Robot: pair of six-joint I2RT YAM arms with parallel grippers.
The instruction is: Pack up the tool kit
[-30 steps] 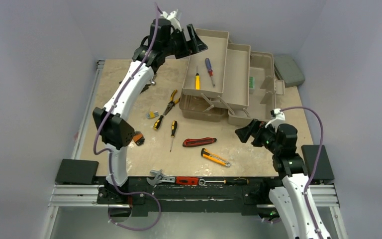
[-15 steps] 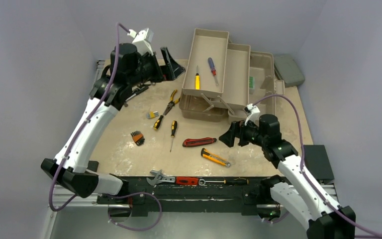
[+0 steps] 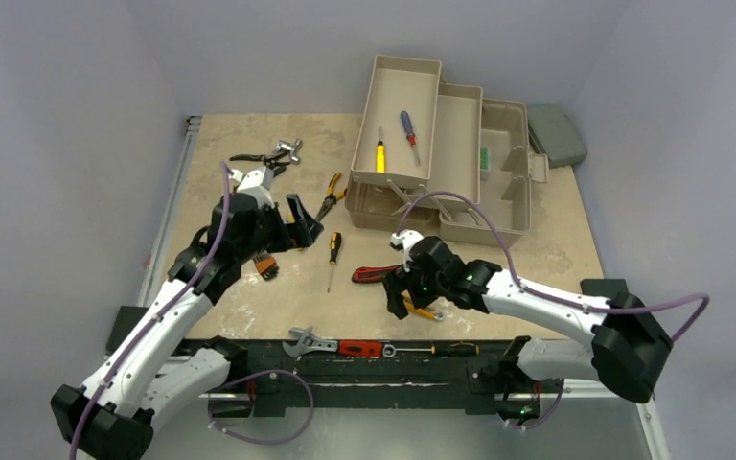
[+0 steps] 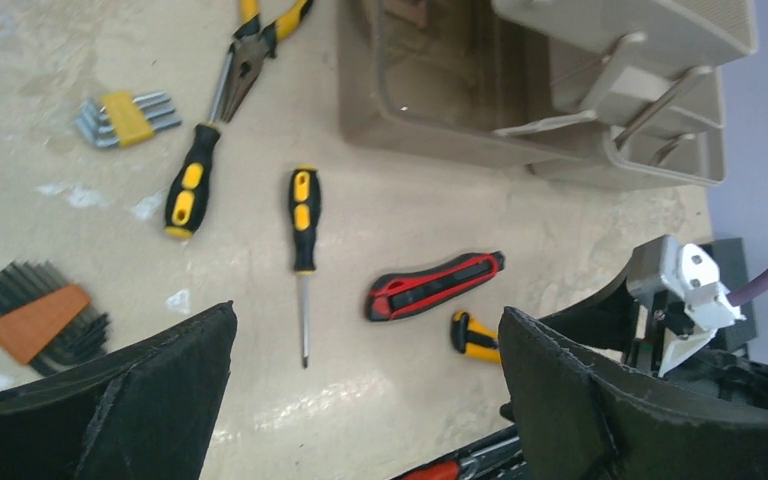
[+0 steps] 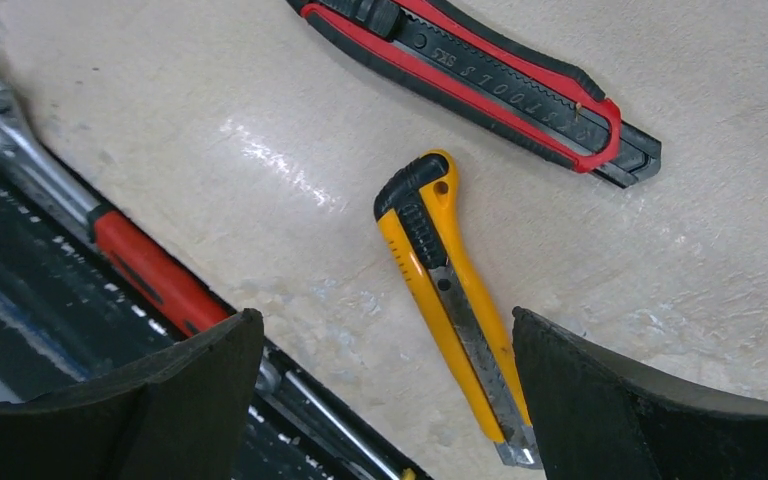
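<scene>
Down from the toolbox (image 3: 510, 182), left gripper (image 3: 299, 218) and right gripper (image 5: 385, 392) hang spread, the right over a yellow knife (image 5: 455, 330): probably light, rigid, best pinched across its handle.

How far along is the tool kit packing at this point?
Early. Done: two screwdrivers lie in the toolbox top tray. In hand: nothing; the right gripper hovers open over the yellow utility knife, and the left gripper is open too. Left: red knife, pliers, black-and-yellow screwdrivers, hex keys, then folding the trays shut.
</scene>
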